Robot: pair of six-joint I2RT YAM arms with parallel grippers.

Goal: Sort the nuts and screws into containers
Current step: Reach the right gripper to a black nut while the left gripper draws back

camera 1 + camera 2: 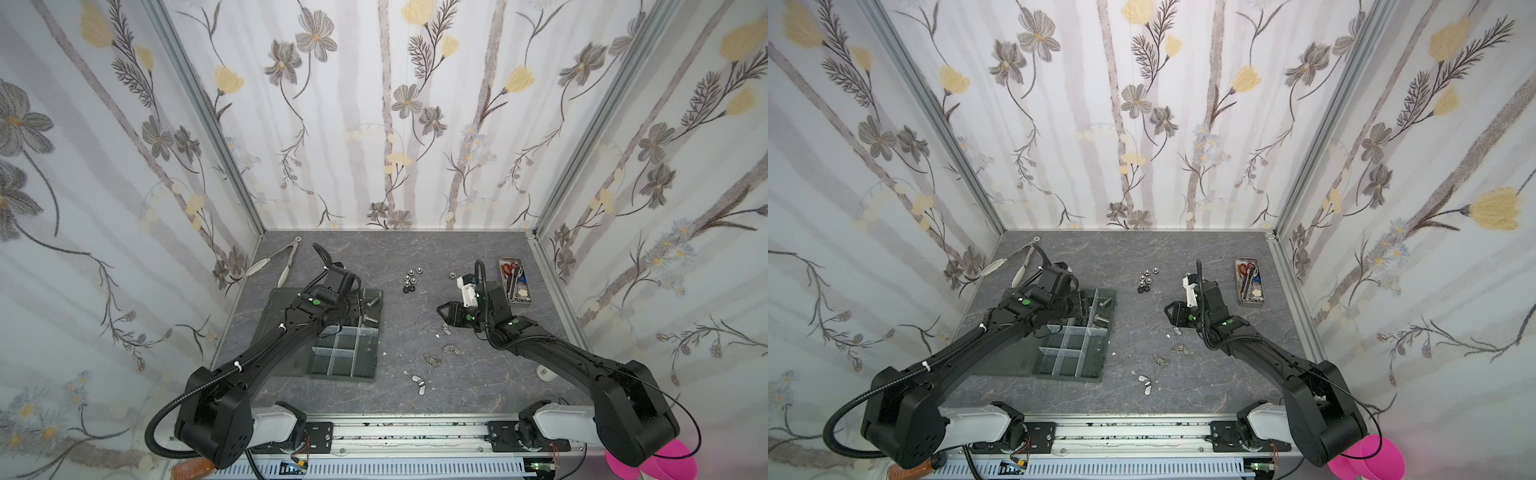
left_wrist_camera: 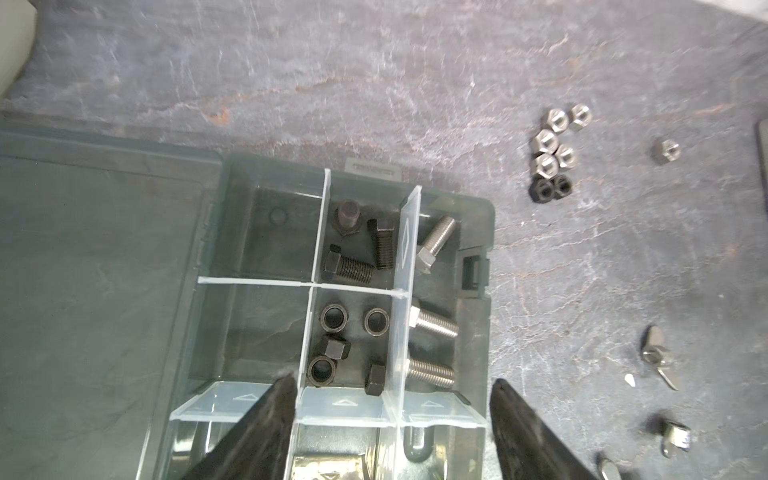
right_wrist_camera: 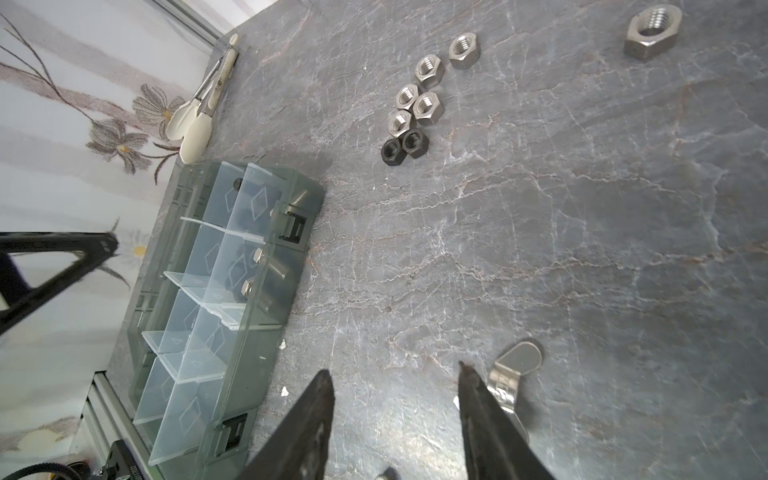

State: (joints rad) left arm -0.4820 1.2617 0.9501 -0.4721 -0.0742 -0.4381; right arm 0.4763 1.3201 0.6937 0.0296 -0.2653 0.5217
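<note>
The left gripper (image 2: 392, 380) hangs over the organiser tray (image 2: 489, 232), jaws spread wide and empty, with the black nuts (image 2: 334, 348) in a cell just ahead of the gap. The right gripper (image 3: 395, 370) stands half open on nothing, a wing nut (image 3: 513, 376) just outside one finger. In a top view the loose hex nuts (image 1: 411, 280) lie at two o'clock from the tray.
</note>
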